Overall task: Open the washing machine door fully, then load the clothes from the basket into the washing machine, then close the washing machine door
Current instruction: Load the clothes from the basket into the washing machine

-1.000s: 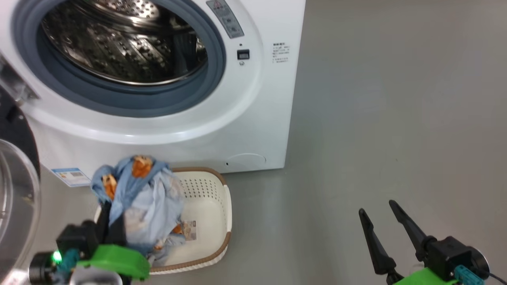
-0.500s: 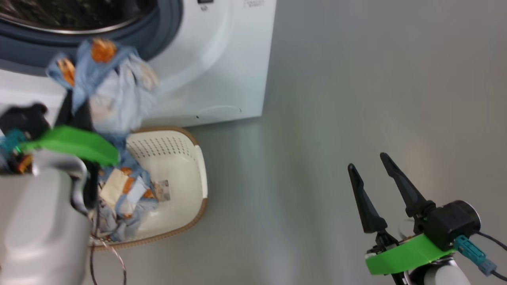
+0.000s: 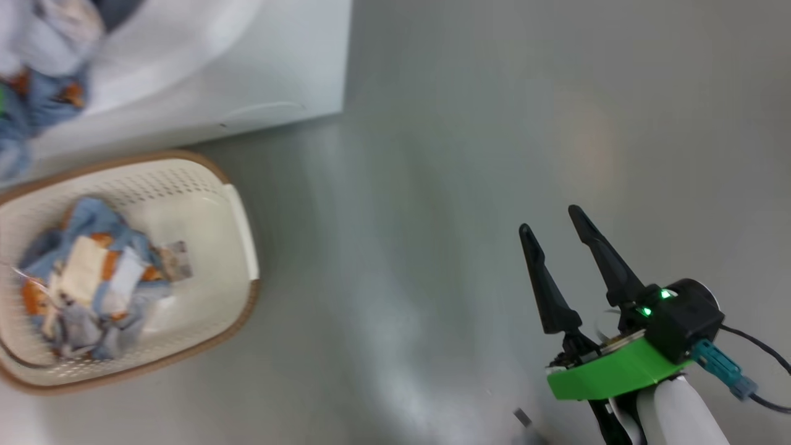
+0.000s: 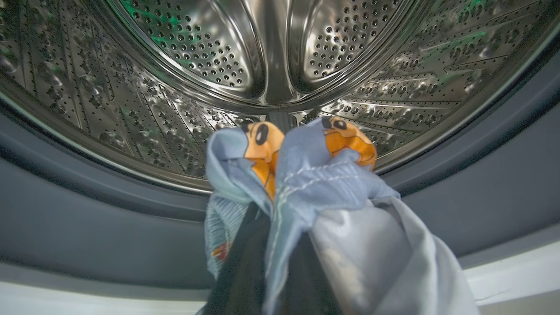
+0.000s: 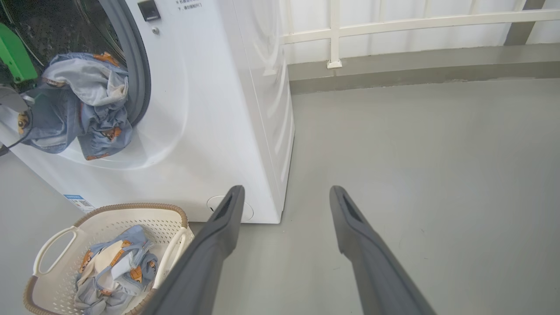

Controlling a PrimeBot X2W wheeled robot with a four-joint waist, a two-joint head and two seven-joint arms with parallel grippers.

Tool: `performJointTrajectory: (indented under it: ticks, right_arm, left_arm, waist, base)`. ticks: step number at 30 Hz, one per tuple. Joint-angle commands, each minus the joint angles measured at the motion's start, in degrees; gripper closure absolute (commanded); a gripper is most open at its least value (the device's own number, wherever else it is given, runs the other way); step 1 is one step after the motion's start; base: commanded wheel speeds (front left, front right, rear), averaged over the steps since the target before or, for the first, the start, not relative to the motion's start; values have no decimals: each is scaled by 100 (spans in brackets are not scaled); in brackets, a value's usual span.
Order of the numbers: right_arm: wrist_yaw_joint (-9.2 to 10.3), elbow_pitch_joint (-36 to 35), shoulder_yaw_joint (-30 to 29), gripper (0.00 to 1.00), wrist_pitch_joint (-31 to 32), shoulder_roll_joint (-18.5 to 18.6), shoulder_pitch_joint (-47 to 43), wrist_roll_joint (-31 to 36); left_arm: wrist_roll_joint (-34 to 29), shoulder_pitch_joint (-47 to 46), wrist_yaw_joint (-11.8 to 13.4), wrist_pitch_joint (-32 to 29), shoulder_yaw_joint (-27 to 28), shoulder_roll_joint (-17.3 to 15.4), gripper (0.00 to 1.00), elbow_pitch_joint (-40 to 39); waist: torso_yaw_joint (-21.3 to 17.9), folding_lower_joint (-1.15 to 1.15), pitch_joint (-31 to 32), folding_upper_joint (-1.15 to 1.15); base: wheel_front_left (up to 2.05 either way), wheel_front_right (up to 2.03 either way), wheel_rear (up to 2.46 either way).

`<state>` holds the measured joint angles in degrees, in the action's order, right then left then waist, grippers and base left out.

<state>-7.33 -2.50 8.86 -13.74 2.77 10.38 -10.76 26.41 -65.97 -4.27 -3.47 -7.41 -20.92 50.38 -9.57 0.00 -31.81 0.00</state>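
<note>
The left gripper (image 4: 272, 227) is pressed tight on a bunch of the clothes (image 4: 319, 183), light blue cloth with orange bears. It holds the bunch at the mouth of the washing machine (image 5: 210, 109), just above the grey rubber seal (image 4: 87, 218), with the steel drum (image 4: 271, 52) open beyond. In the right wrist view the bunch hangs over the lower lip of the opening, partly outside it. A heap (image 3: 93, 278) of the same cloth lies in the basket (image 3: 244, 247), which sits on the floor (image 3: 432, 185) near the machine's front. Far to the right of the basket, the right gripper (image 3: 550, 221) hangs spread wide and empty over bare floor.

The step in hand looks like loading this bunch. To do it well, the left arm should carry the cloth far into the drum, past the seal, before the jaws open. Otherwise the trailing tail may drape over the lip and slide back out. It is best to let go low, then draw straight back without snagging fabric.
</note>
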Motion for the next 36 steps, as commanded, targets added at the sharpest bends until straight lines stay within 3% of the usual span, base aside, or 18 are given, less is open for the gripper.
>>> performJointTrajectory:
  ticks: [1,7,11,16,23,32,33,35,36]
  right_arm:
    - [-16,-83,182,0,-63,10,56,-42]
    - [-16,8,333,0,-112,10,237,-139]
    - [-16,38,349,0,-122,10,276,-213]
    - [-16,8,404,0,-124,10,336,-274]
    - [-16,-51,471,0,-125,10,404,-352]
    - [-16,-6,493,0,-125,10,434,-443]
    - [-16,-1,484,0,-125,10,441,-444]
    - [-16,5,467,0,-125,10,455,-446]
    - [-16,8,457,0,-126,10,464,-441]
  left_arm:
    - [-46,-196,-25,-51,105,-385,100,-61]
    - [-78,-846,61,-201,182,-816,100,124]
    - [-358,-1269,394,196,139,-1091,100,31]
    - [-598,-1702,656,756,68,-1197,100,-67]
    - [-772,-2092,756,1556,21,-1272,100,-109]
    - [-662,-2000,705,1552,12,-1195,100,527]
    - [-644,-2003,699,1529,11,-1182,80,590]
    - [-628,-2028,671,1501,-13,-1156,0,680]
    - [-630,-2049,664,1505,-31,-1142,0,705]
  waist:
    - [-418,0,-431,0]
    - [-693,0,-691,0]
    - [-773,0,-846,0]
    - [-799,0,-961,0]
    - [-820,0,-1094,0]
    - [-815,0,-1189,0]
    - [-810,0,-1199,0]
    - [-797,0,-1213,0]
    - [-789,0,-1218,0]
  base:
    - [0,0,0]
    - [0,0,0]
    - [0,0,0]
    - [0,0,0]
    - [0,0,0]
    - [0,0,0]
    - [0,0,0]
    - [0,0,0]
    - [0,0,0]
